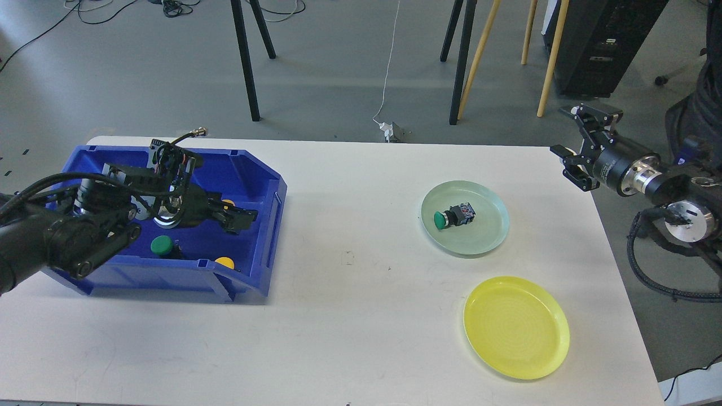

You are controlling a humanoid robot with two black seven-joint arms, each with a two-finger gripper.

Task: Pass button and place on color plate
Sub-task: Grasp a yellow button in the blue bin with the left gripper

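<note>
Left end effector [240,217] is down inside the blue bin [265,186] at the left of the white tabletop [350,316], reaching toward the bin's right wall. Its dark fingers blur together against the bin's interior, so I cannot tell whether they are apart or together, or whether anything sits between them. Right at its tip, a yellow button [228,202] peeks out, mostly hidden by the fingers. Just below and back toward the wrist from that end effector lies a green button [161,244] on the bin floor, and another yellow button [225,262] sits near the front wall, below the fingertips.

Over on the other side, the right end effector [575,144] hovers past the tabletop's far right corner, fingers spread apart and empty. Below and to the left of it, well apart, is the pale green plate [491,225], and there's a green-capped button [453,217] lying on its side in there, cap pointing left, black body toward the right. Farther down from the right end effector, nearer the front edge, is the yellow plate [516,327], nothing on it. The two plates sit close, not touching.

Beyond the tabletop, a grey floor with stand legs [248,62] and a white cable [388,73].
</note>
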